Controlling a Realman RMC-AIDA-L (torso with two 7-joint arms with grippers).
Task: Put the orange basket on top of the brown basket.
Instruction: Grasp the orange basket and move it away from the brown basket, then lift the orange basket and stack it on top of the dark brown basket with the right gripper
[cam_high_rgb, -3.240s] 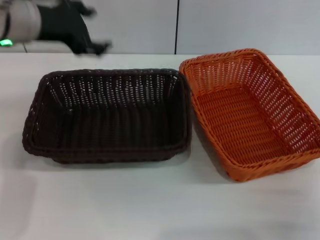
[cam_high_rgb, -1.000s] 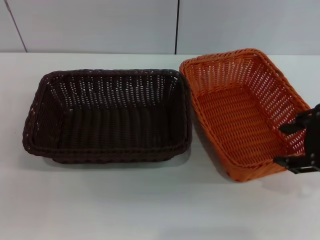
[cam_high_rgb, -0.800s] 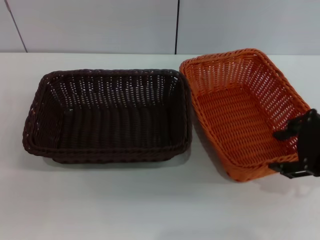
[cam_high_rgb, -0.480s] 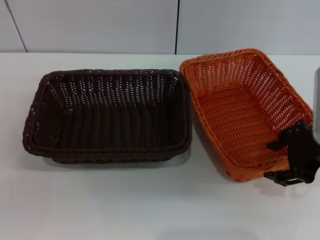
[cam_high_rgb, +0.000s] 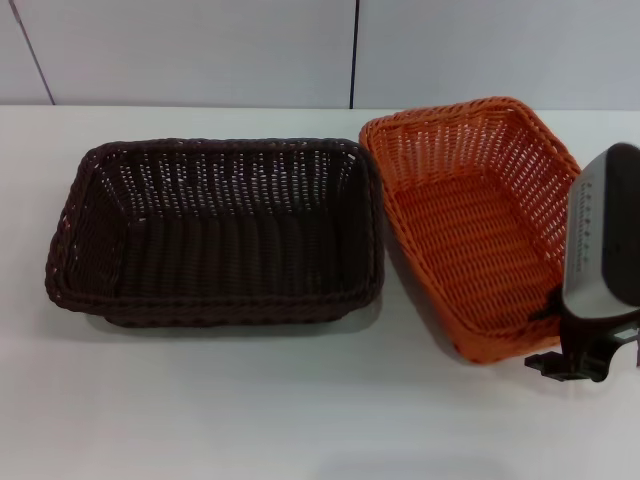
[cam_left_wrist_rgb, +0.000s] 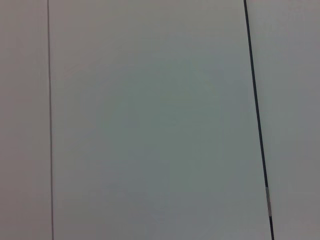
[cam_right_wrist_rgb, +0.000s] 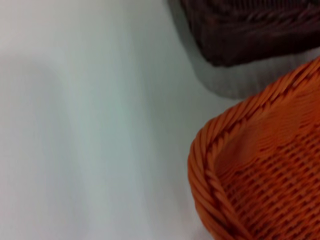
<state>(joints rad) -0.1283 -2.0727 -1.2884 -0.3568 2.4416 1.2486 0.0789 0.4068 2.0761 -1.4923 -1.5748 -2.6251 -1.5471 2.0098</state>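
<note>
The orange basket (cam_high_rgb: 485, 225) sits at the surface's (cam_high_rgb: 300, 400) right edge, touching the brown basket (cam_high_rgb: 215, 232). The right end effector (cam_high_rgb: 568, 362) hangs at its near right corner; it is partly open. Best to straddle the rim squarely before lifting.
</note>
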